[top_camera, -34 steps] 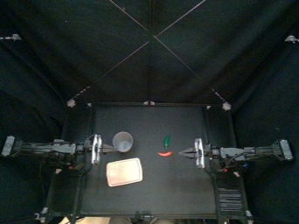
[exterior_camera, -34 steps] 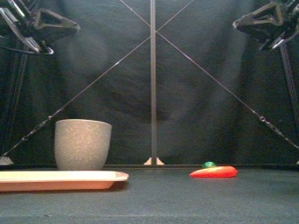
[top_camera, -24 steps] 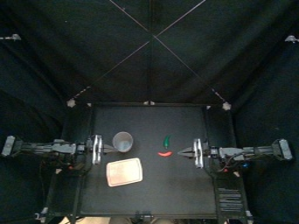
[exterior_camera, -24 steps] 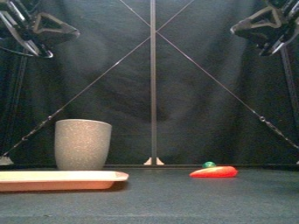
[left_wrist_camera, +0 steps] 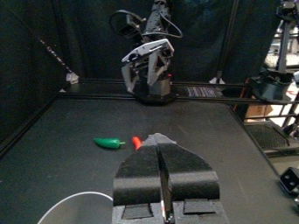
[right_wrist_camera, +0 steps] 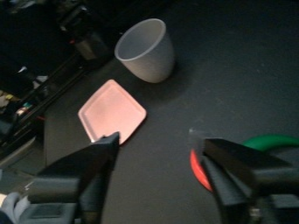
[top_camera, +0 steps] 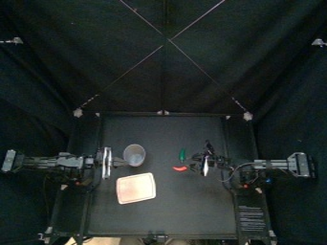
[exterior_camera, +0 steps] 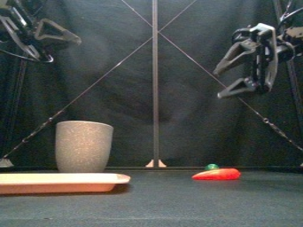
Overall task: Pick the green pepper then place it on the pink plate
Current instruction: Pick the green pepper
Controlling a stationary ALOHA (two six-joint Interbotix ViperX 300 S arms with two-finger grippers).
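Observation:
A small green pepper (top_camera: 183, 153) lies right of the table's middle, with a red pepper (top_camera: 181, 169) just in front of it. In the front view the green pepper (exterior_camera: 212, 167) peeks out behind the red pepper (exterior_camera: 217, 175). The pink plate (top_camera: 136, 189) sits front left, with nothing on it. My right gripper (top_camera: 208, 161) hangs open, high above the table and just right of the peppers; its wrist view shows the green pepper (right_wrist_camera: 274, 144) beyond the right jaw. My left gripper (top_camera: 102, 165) rests shut and empty at the left.
A tall grey speckled cup (top_camera: 134, 153) stands upright behind the plate, close to the left gripper. The plate (exterior_camera: 59, 183) lies flat near the front edge, and the cup (exterior_camera: 84, 146) is left of the peppers.
The right arm has swung leftward and down from its raised rest toward the peppers, tilting its gripper. The left arm, the peppers, the cup and the plate have not moved.

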